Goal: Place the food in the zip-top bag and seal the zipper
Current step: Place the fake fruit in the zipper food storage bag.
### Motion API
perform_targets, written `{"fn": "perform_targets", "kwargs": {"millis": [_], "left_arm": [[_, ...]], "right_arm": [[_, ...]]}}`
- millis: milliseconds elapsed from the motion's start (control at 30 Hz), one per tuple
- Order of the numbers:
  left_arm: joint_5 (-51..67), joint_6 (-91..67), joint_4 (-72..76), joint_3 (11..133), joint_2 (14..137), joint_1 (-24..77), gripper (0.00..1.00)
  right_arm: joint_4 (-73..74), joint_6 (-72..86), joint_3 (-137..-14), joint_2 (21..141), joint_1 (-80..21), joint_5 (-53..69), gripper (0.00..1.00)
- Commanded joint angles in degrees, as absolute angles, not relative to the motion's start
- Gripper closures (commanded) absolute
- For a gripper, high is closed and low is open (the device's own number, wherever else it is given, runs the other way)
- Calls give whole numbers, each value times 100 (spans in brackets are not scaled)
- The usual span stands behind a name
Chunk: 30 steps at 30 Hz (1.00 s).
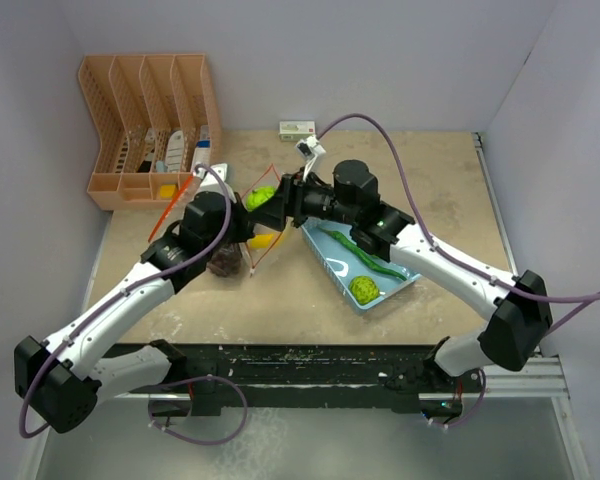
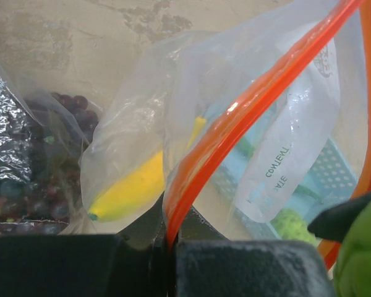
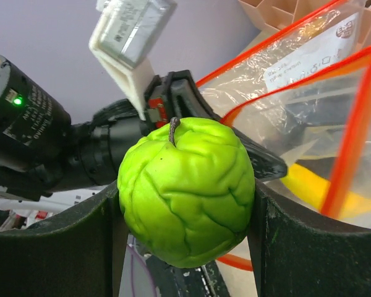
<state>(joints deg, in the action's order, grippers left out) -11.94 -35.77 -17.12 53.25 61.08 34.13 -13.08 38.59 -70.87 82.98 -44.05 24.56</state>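
Banana (image 2: 133, 185) in bag, grapes apparently in a separate bag. Left gripper (image 2: 167, 247) pinches zipper rim (image 2: 253, 105); right gripper (image 3: 185, 204) clamps green fruit (image 3: 185, 185) at the mouth. Basket (image 1: 335, 270) holds vegetable (image 1: 365, 258) and second fruit (image 1: 363, 289). Zipper unsealed.

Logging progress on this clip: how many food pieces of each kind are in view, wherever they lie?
Bumpy green fruit: 2, the second fruit lying in the basket
Banana: 1
Grape bunch: 1
Long green vegetable: 1
Total: 5
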Motion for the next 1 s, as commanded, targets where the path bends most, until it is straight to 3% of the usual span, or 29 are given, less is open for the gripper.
{"fn": "perform_targets", "kwargs": {"millis": [0, 200, 433, 567, 967], "left_arm": [[-1052, -3554, -1358, 5440, 6260, 3401, 100], [-1057, -3564, -1427, 5402, 6132, 3401, 100], [-1099, -3573, -1449, 5346, 5942, 3401, 100], [-1069, -3586, -1427, 5332, 6012, 3401, 100], [-1178, -3621, -1258, 5110, 6394, 3396, 100]], "right_arm": [[-1049, 3733, -7696, 8234, -4685, 1867, 46], [222, 3646, -7649, 8361, -4704, -79, 39], [950, 3565, -7710, 8883, -4702, -646, 26], [987, 3267, -7809, 8962, -4707, -801, 1], [1285, 2869, -7533, 7619, -4707, -1097, 0]]}}
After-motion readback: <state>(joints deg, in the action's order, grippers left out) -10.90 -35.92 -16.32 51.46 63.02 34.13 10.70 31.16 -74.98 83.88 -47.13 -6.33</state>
